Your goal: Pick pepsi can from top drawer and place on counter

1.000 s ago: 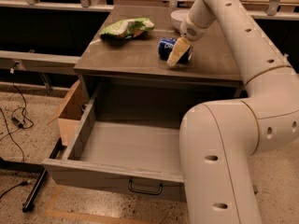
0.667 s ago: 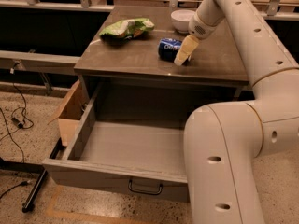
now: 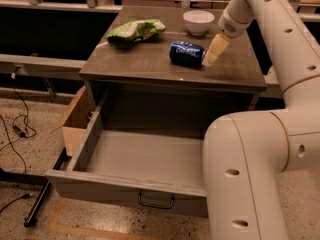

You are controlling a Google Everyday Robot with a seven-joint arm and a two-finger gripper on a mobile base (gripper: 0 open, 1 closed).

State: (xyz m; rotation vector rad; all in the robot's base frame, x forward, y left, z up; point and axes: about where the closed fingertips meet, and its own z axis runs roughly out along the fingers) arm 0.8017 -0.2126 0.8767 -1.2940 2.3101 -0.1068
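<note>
Dark-blue metal marks the pepsi can [image 3: 186, 54], which lies on its side on the counter [image 3: 150, 66] with one end toward the gripper [image 3: 214, 50]. The gripper sits at the can's right end, just beside or touching it. Whether it is open or closed cannot be told. The can is probably light, thin-walled and smooth: it would dent under a hard squeeze and, lying down, may roll. The best hold is across the cylinder at mid-length. The top drawer [image 3: 145, 156] stands pulled out, and nothing shows inside it. A white bowl [image 3: 198, 21] near the counter's back edge shows no contents. A green snack bag [image 3: 136, 30] lies left of the can, apart.
</note>
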